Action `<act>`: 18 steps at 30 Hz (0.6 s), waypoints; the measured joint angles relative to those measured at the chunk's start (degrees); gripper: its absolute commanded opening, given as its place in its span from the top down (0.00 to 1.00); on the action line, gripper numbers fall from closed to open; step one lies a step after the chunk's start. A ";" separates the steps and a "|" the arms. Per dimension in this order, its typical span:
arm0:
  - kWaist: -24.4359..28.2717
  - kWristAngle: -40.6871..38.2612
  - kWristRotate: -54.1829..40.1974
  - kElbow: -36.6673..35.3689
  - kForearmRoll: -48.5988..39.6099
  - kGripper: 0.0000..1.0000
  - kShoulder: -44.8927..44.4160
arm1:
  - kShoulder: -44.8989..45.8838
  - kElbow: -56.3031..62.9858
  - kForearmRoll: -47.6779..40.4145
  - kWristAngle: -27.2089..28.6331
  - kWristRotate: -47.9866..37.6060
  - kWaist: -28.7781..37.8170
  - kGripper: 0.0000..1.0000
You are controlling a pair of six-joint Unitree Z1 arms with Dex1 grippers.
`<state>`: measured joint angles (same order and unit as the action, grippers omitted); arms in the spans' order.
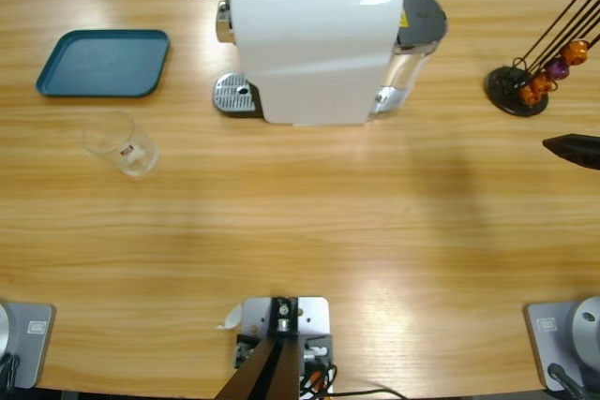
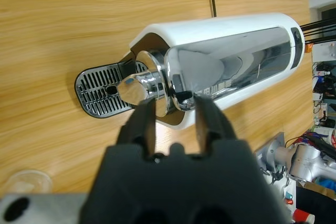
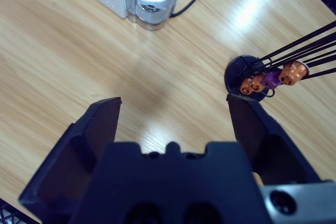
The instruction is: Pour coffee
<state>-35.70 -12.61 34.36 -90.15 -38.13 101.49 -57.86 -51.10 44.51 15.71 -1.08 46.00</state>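
**Left wrist view: claw at the machine's chrome lever, coffee not visible**

Left wrist view is showing the left gripper (image 2: 176, 111) sitting narrowly parted around the chrome lever (image 2: 157, 80) at the front of the white coffee machine (image 2: 231, 51), its jaws flanking the metal; whether they are pressing on it is hard to tell. The drip grate (image 2: 102, 92) is lying at about 9 o'clock from the lever. A clear glass cup (image 1: 120, 142) is standing on the table (image 1: 309, 250) at roughly 8 o'clock from the machine, well apart from both grippers; any coffee in it is too faint to make out. A blue tray (image 1: 105, 63) is sitting at 12 o'clock from the cup.

The right gripper (image 3: 173, 114) is hanging wide open over bare wood, only its tip showing at the high view's right edge. The capsule rack (image 3: 262, 80) is lying near it, partly cut off.
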 measured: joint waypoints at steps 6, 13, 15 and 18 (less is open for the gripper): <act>0.15 -1.73 0.00 -0.08 0.00 1.00 0.00 | 0.00 0.00 0.00 0.00 0.00 0.00 0.11; 0.75 -3.54 0.00 -0.08 0.01 1.00 0.00 | 0.00 0.00 0.00 0.00 0.00 0.00 0.05; 0.75 -3.54 -0.01 -0.08 0.01 1.00 0.00 | 0.00 0.00 0.00 0.00 0.00 0.00 0.00; 0.75 -3.54 -0.02 -0.08 0.03 1.00 0.00 | -0.01 0.00 0.00 0.00 0.00 0.00 0.00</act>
<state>-34.94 -16.16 34.33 -90.23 -38.09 101.49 -57.87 -51.10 44.51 15.71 -1.08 46.00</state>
